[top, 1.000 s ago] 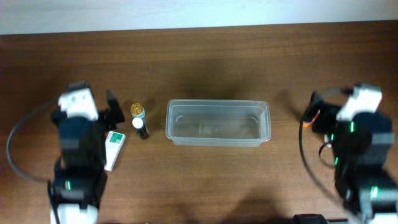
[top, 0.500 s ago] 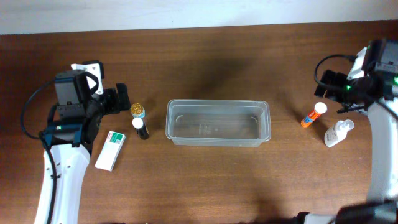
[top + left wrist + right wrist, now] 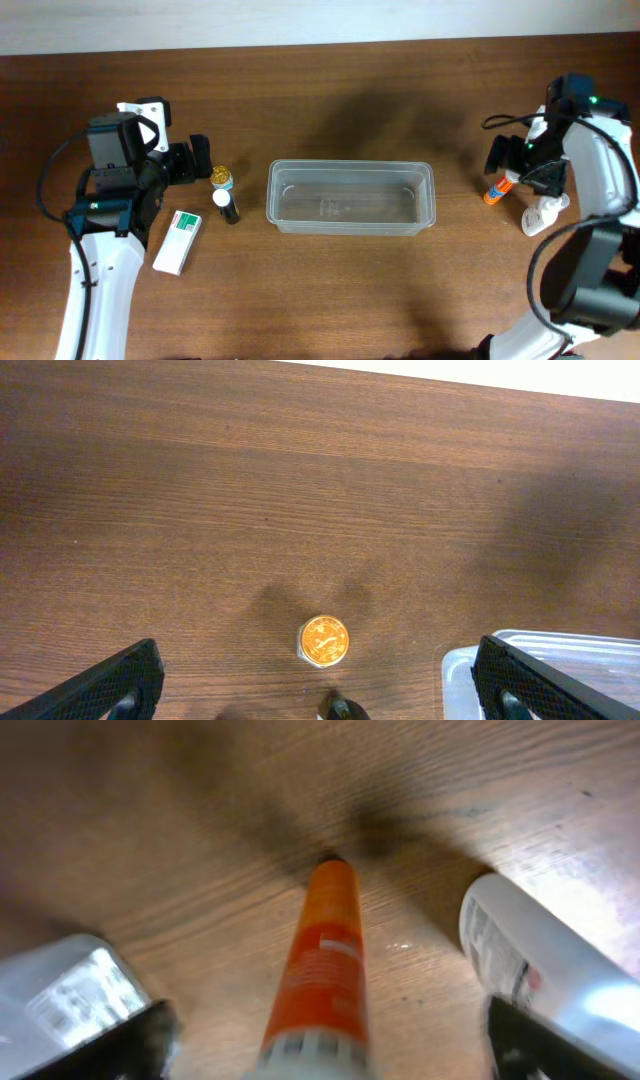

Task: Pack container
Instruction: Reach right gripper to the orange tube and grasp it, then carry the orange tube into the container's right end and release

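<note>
Centrally, empty container (image 3: 380,200), orange tube (image 3: 325,955) outside

Container (image 3: 570,645) corner-only at the left wrist frame's edge; orange tube (image 3: 325,960) and white bottle (image 3: 530,970) blurred, cropped.

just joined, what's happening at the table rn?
Packing hasn't started: the container sits empty mid-table. The left gripper hangs open beside the gold-capped jar. The right gripper is open over the orange tube, straddling it without gripping. Nothing is held.
</note>
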Motion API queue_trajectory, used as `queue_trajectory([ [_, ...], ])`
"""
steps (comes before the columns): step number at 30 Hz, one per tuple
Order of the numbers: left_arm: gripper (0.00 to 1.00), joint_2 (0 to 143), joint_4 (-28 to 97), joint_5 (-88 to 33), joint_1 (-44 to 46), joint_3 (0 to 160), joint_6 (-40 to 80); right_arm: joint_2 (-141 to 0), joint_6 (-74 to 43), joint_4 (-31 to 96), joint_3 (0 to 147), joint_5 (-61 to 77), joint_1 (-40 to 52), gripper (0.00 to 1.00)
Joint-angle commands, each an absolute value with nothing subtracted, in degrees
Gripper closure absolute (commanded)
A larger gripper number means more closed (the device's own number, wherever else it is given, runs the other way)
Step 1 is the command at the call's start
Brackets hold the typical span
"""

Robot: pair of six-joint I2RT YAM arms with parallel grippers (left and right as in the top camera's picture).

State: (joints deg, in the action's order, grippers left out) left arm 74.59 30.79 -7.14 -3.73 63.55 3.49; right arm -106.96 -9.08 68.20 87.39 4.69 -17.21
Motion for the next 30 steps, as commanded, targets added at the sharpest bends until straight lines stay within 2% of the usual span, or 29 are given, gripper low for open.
queue_trajectory([
  [1, 0.01, 74.5, 30.9, -8.2, -3.9, 65.0, 3.0, -108.0, -10.0, 68.7, 88.4, 5.4, -17.3, 0.28],
  [8, 0.01, 74.5, 30.9, -8.2, -3.9, 65.0, 3.0, -108.0, -10.0, 69.3, 88.4, 5.4, -17.3, 0.56],
  [11, 0.01, 74.5, 30.8, -8.2, -3.9, 65.0, 3.0, -108.0, -10.0, 69.3, 88.4, 5.4, -17.3, 0.59],
  [17, 0.01, 74.5, 30.5, -8.1, -3.9, 65.0, 3.0, -107.8, -9.9, 69.6, 88.5, 5.4, -17.3, 0.73],
  [23, 0.01, 74.5, 30.5, -8.1, -3.9, 65.0, 3.0, -105.3, -9.7, 70.5, 90.0, 5.4, -17.3, 0.78],
  [30, 0.01, 74.5, 30.4, -8.1, -3.9, 65.0, 3.0, -99.3, -4.8, 79.9, 98.0, 6.0, -14.9, 0.78],
])
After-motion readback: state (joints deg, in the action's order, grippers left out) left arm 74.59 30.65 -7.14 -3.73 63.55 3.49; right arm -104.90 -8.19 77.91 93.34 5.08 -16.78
